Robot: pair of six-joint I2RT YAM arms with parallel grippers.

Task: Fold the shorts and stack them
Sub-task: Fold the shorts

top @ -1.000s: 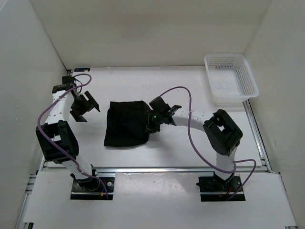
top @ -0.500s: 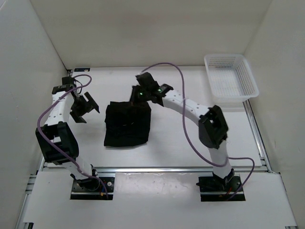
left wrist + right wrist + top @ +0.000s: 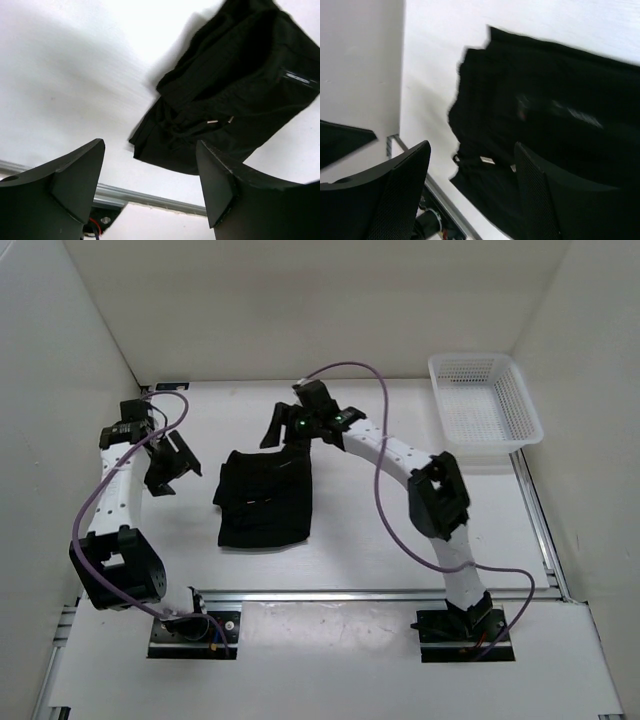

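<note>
Left gripper is standing with its jaws spread wide, holding nothing and touching nothing. It is hovering just left of the shorts, apart from them. In its wrist view the gripper is framing the near corner of the cloth between two bare fingers.

Right gripper is likewise showing spread jaws with nothing between them, and is hanging by the far edge of the shorts. It is clear of the fabric.

The shorts are lying folded into a rough block on the table, between the two arms. The right wrist view is showing them blurred behind the gripper, and a pale mark there is not reading as lettering. Two pale drawstring tips are showing on the shorts.

The white mesh basket is sitting at the far right corner, well apart from the shorts, with its mesh bottom lying in plain view.
</note>
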